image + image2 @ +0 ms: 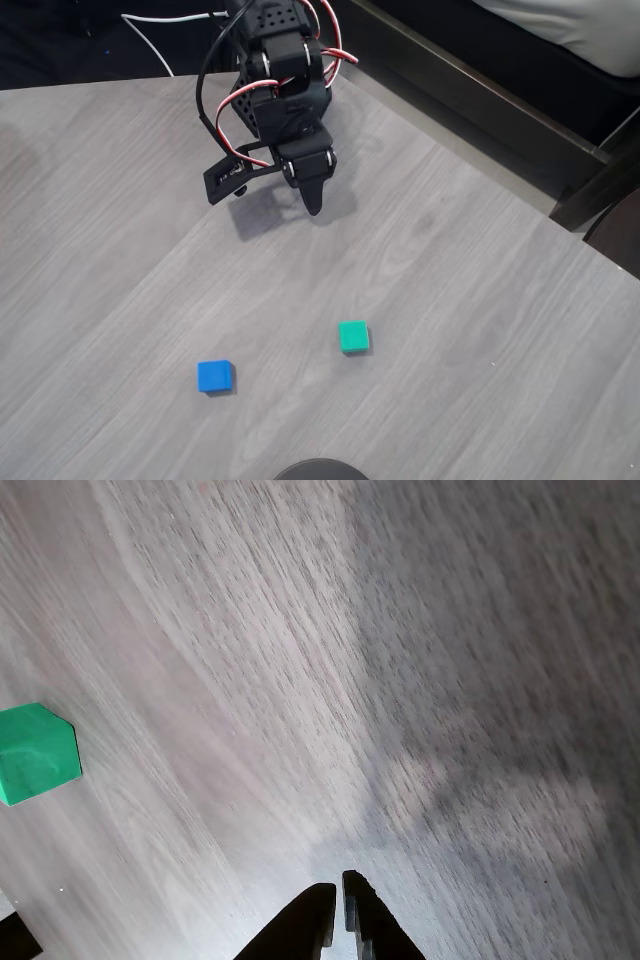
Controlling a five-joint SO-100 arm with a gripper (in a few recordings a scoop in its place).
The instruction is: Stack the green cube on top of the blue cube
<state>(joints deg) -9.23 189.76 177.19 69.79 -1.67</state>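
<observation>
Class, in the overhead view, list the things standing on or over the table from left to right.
blue cube → gripper → green cube

A grey wood-grain laminate worktop (480,300) fills most of the overhead view, softly and evenly lit. Beyond its far edge runs a dark wooden frame rail (470,90), with a pale grey cushion (570,25) behind it.

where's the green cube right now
In the overhead view the green cube sits on the grey table, right of the blue cube and apart from it; the wrist view shows it at the left edge.
</observation>
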